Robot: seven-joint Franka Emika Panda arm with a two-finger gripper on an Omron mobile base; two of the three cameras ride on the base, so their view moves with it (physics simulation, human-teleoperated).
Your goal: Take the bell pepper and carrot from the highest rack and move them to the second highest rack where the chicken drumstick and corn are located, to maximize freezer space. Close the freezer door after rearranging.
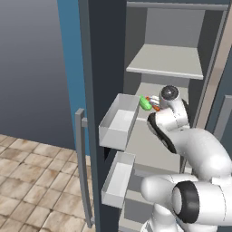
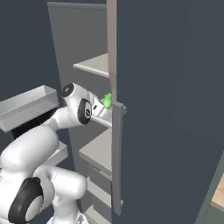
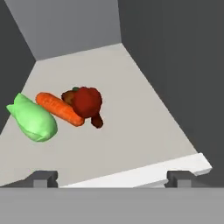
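Spread end effector [image 3: 105,178] fingertips hover short of carrot [image 3: 59,108], lying well ahead on rack [image 3: 131,131].

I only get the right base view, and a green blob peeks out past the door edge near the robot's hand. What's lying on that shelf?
Observer: The hand view shows four things: a pale green item, an orange carrot, a dark red lumpy item and a brownish one partly hidden behind it.
Operator: How are they arranged?
Observer: The carrot lies between the green and red ones, close against the red one.
Operator: Is the robot holding any?
Observer: No. The end effector is open, its tips wide apart and short of all four.
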